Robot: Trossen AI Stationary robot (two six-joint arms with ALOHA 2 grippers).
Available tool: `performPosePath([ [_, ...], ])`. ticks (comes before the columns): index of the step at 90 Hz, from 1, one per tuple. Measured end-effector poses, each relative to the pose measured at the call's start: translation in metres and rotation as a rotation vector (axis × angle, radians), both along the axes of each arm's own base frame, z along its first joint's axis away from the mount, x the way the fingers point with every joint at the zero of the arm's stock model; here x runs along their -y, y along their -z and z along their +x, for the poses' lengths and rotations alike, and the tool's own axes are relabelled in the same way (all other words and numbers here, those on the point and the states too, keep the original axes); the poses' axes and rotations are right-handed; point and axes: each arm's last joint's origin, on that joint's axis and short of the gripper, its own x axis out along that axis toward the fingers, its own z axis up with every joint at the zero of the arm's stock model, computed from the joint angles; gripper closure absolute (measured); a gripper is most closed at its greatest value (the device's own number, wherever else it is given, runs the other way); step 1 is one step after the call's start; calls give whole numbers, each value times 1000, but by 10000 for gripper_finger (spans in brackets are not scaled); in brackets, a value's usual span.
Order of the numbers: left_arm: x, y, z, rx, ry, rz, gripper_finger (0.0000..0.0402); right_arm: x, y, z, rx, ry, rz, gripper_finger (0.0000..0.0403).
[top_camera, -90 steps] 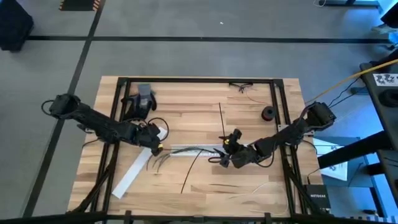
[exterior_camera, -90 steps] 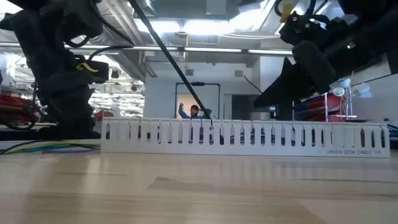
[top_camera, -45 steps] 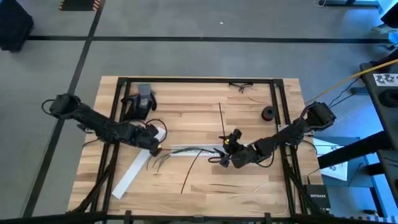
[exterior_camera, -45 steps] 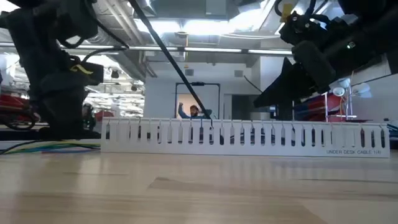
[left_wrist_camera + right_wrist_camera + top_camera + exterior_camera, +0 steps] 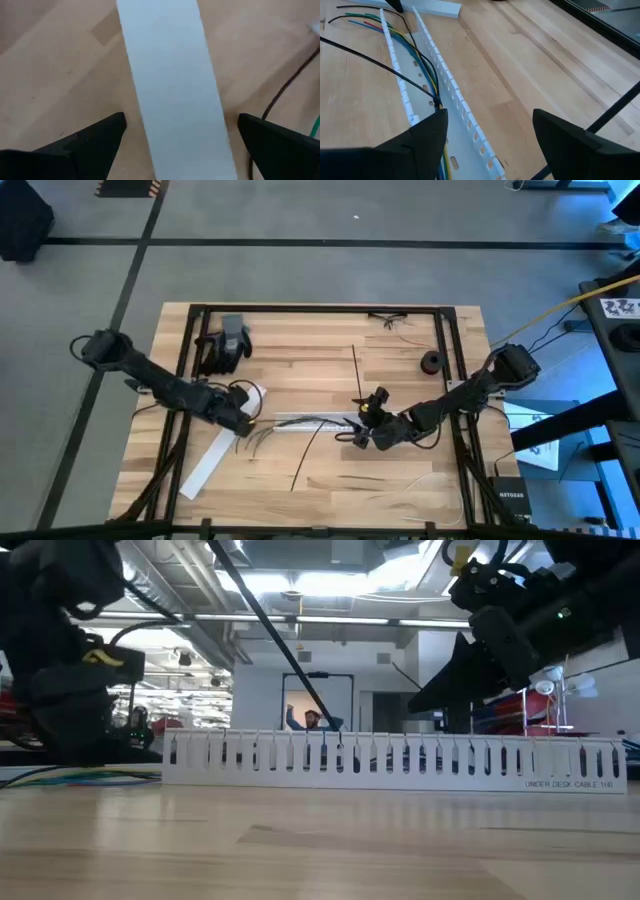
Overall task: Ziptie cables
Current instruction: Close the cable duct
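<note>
The cables lie along a white slotted cable channel at mid-table. Their splayed ends rest on the wood, and in the right wrist view the coloured cables run inside the channel. A thin black zip tie loops around them, its tail slanting up. My right gripper stands open at the channel's right end, its fingers holding nothing. My left gripper is open over a flat white strip, one finger on either side of it.
The flat white strip runs toward the near left corner. A straight black zip tie lies beyond the channel. A dark glove sits far left, a small black spool far right.
My left gripper has moved a short way toward the table's left and near edges, away from the channel's left end, and now stands over the flat white strip. The cables and my right gripper have kept still.
</note>
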Motion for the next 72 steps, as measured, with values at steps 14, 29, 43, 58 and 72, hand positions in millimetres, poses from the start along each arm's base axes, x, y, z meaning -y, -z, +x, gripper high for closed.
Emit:
performPosePath([
  [14,0,5,1,-28,7,33,23,0,0,0,-1,0,0,118],
  [29,-1,6,1,-33,30,71,64,0,0,0,0,-1,1,118],
  [43,-3,7,2,-33,31,84,111,0,0,0,0,-1,1,118],
  [58,-3,7,3,-18,27,89,157,0,0,0,1,-1,1,118],
  [72,-3,7,4,-4,30,90,165,0,0,0,1,-1,1,118],
])
